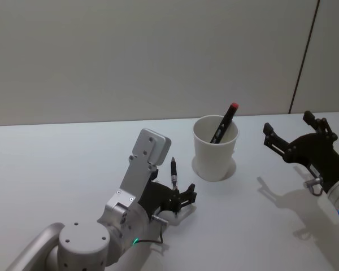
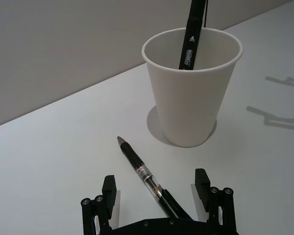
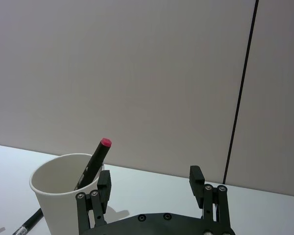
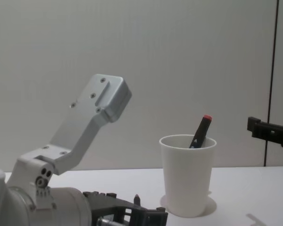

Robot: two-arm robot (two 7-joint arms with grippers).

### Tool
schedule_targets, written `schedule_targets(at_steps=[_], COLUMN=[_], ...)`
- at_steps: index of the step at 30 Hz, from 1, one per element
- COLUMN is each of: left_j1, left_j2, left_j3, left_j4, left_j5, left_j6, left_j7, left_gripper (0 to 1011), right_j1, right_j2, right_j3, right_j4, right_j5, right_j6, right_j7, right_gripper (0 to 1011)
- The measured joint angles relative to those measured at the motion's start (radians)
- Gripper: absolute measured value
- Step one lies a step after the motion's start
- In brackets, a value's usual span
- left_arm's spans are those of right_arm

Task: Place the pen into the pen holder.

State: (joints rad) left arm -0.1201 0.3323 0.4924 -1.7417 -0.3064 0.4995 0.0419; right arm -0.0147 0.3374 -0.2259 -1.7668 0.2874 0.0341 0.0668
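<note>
Pen (image 2: 139, 170) near pen holder (image 2: 191, 103) with marker (image 2: 189, 49)

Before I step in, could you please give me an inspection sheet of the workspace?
Surface: white table, flat.
Job's things: pen lies on the table, to the left of the cup and nearer the robot; the cup stands upright with a red-capped marker leaning inside.
Clutter: nothing seen.
Grippers: left pincer open, low, straddling the pen's rear end, not closed on it; right pincer open, empty, raised to the right of the cup.
Cables: what looks like a thin dark lead by the left wrist.
Surroundings: plain wall with a dark vertical seam.
</note>
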Motion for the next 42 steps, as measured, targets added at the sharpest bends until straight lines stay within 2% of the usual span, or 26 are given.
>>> schedule_targets(at_steps=[14,29,42], left_j1=[-0.013,-0.026,-0.031], left_j2=[-0.021,-0.046,-0.06], left_j3=[-0.001,-0.012,-0.017], left_j4=[0.002,0.002,0.013], left_j5=[0.015,-0.009,-0.007], left_j6=[0.049,0.134,0.173], left_j7=[-0.006,-0.012,0.004], left_gripper=[1001,1001,1001], right_j1=[0.0,0.0,0.0], right_j2=[0.0,0.0,0.0], right_j3=[0.0,0.0,0.0], right_j4=[0.0,0.0,0.0], right_j5=[0.0,0.0,0.0], right_j6=[0.0,0.0,0.0], right_j7=[0.0,0.0,0.0], right_gripper=[1001,1001,1001])
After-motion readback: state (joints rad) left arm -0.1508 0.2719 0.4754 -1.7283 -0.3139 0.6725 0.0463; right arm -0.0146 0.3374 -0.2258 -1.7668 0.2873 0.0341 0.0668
